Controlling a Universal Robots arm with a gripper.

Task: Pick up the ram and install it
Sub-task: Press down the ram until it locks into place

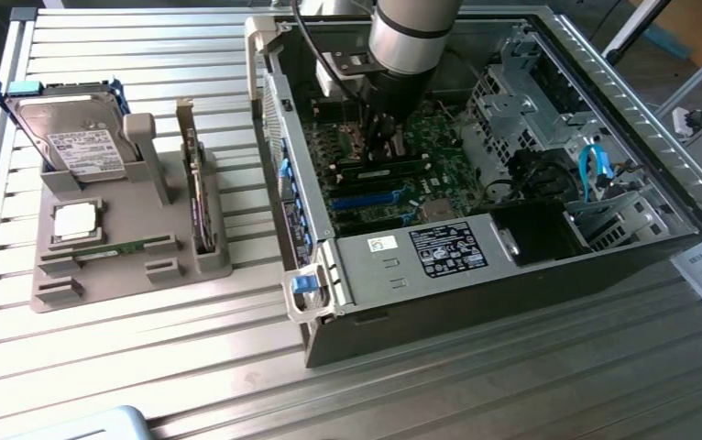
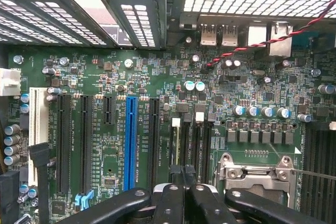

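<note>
A ram, a thin green stick with a white label, lies flat in the grey holder on the exterior view's left. My gripper reaches down into the open computer case, far from that stick. In the wrist view the gripper is shut, its black fingertips nearly touching. They hang just over the narrow black memory slots beside the processor socket. I see nothing between the fingers. In the exterior view a long dark module stands on the motherboard just below the gripper.
The holder also carries a hard drive, a square silver processor chip and an upright card. A blue slot and black expansion slots run across the motherboard. Drive cages and cables crowd the case's far side.
</note>
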